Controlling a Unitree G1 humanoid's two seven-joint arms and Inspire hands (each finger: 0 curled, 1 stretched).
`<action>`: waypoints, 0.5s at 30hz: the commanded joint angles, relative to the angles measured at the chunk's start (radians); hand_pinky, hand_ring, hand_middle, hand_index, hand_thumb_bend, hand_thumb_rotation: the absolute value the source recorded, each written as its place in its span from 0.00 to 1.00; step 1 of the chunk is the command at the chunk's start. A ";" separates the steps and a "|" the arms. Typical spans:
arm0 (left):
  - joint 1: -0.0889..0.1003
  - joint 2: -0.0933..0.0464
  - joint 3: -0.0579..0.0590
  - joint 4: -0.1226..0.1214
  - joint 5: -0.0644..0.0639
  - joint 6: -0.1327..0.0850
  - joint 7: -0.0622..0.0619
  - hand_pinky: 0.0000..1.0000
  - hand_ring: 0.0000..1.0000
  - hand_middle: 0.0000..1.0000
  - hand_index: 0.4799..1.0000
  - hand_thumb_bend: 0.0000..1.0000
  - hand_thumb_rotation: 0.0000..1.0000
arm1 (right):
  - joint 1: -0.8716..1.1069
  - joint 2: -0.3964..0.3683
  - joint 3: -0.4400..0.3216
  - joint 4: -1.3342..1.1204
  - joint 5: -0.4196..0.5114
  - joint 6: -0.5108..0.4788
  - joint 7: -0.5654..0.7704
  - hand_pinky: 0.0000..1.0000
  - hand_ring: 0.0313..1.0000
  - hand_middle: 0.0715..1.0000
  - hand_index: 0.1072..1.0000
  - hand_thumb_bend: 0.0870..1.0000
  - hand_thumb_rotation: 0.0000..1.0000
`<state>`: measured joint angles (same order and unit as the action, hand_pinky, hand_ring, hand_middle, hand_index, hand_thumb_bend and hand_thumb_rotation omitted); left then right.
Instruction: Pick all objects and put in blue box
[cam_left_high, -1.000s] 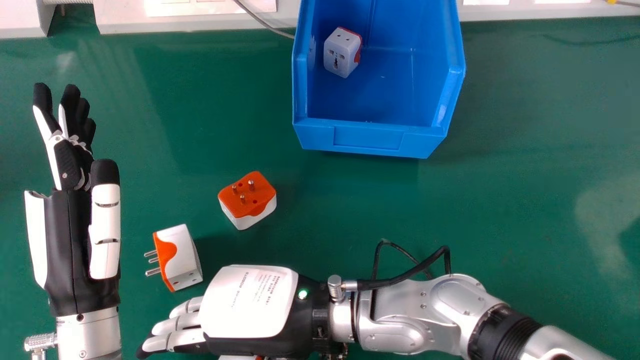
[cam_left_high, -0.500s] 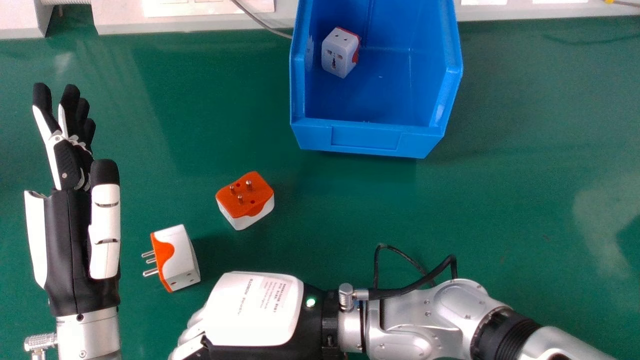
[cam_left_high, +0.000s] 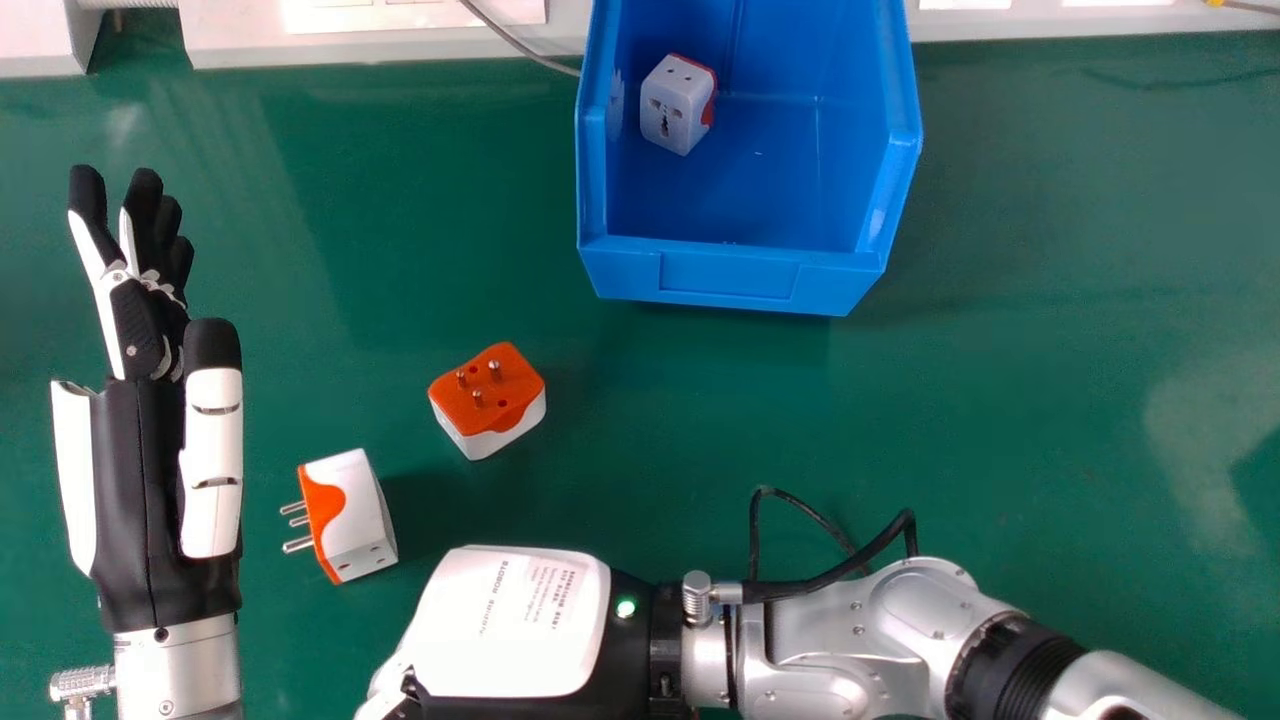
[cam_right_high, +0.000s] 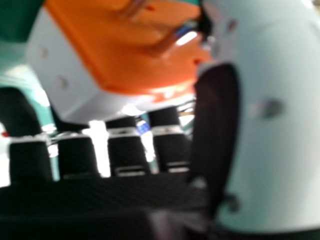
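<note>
The right hand (cam_left_high: 515, 625) curls round an orange-and-white plastic plug adapter (cam_right_high: 117, 55), likely securing it for the blue plastic box (cam_left_high: 728, 275) at the green surface's (cam_left_high: 1010, 400) far edge, left hand (cam_left_high: 140, 450) open, leftward.

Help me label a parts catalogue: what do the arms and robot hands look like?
The left forearm and right forearm are silver. The left robot hand is black and white with black fingertips. The right robot hand has a white back cover with small print and a green light. A black cable runs from a silver connector.
</note>
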<state>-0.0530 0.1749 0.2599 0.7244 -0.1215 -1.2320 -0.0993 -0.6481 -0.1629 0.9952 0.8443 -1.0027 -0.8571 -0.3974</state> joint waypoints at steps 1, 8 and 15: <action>-0.004 0.008 0.000 -0.018 -0.017 -0.021 -0.005 1.00 1.00 1.00 0.99 0.41 0.92 | -0.004 -0.008 0.003 0.010 -0.028 0.025 0.024 0.16 0.19 0.45 0.44 0.51 0.01; -0.001 0.008 0.001 -0.020 -0.027 -0.021 -0.017 1.00 1.00 1.00 0.99 0.41 0.92 | -0.015 -0.057 -0.034 -0.044 -0.022 0.026 0.030 0.10 0.13 0.44 0.43 0.50 0.00; 0.003 0.007 0.001 -0.022 -0.027 -0.023 -0.018 1.00 1.00 1.00 0.99 0.40 0.92 | 0.003 -0.163 -0.147 -0.172 0.058 0.000 0.116 0.08 0.11 0.43 0.42 0.49 0.00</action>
<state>-0.0498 0.1752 0.2604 0.7220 -0.1422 -1.2331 -0.1109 -0.6428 -0.2965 0.8895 0.7175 -0.9848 -0.8455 -0.2896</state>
